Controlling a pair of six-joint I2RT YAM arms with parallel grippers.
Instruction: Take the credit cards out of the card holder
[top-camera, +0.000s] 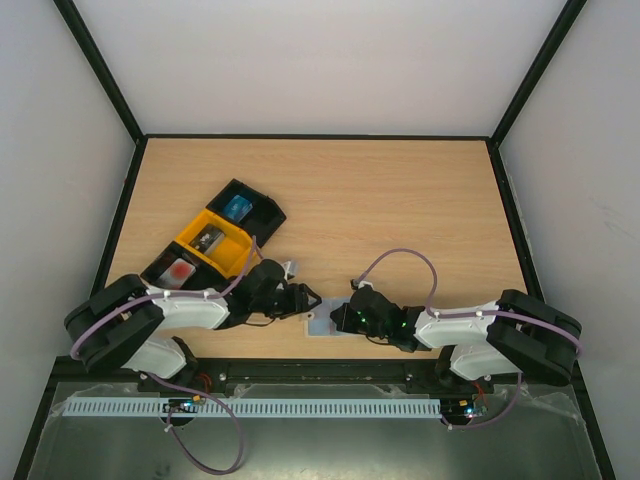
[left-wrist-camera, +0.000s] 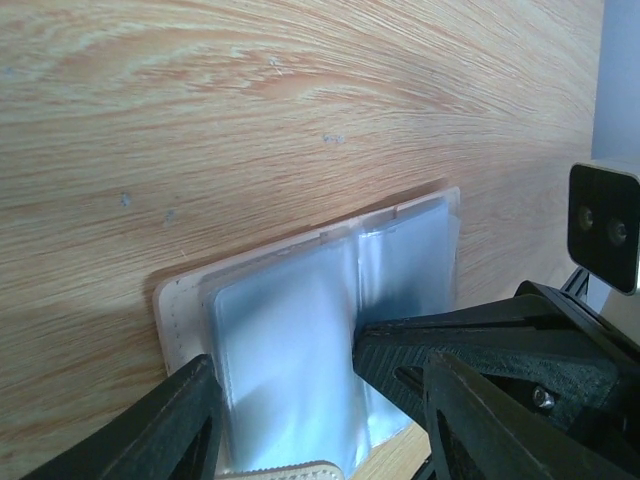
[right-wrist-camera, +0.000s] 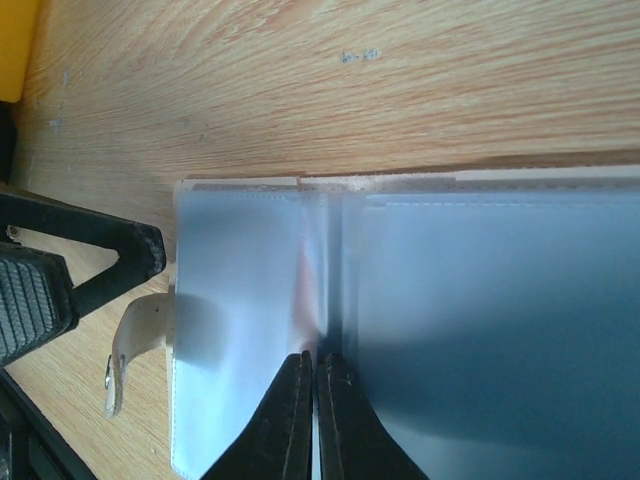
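Observation:
The card holder (top-camera: 319, 323) lies open on the table near the front edge, its pale blue clear sleeves facing up (left-wrist-camera: 290, 350); its beige tab (right-wrist-camera: 135, 340) sticks out at one end. My right gripper (right-wrist-camera: 315, 385) is shut, pinching a thin sleeve edge at the holder's middle fold. A faint red tint (right-wrist-camera: 306, 290) shows through the sleeve just ahead of the tips; no credit card is plainly visible. My left gripper (left-wrist-camera: 320, 435) is open, one finger (left-wrist-camera: 180, 420) at the holder's outer edge and the other to the right. The right gripper's ribbed finger (left-wrist-camera: 410, 350) sits between them.
A black-and-yellow compartment tray (top-camera: 215, 245) stands behind the left arm, holding a bright blue item (top-camera: 237, 207) and a reddish item (top-camera: 180, 268). The table's front edge is just in front of the holder. The right wrist camera (left-wrist-camera: 605, 225) is close to the left gripper.

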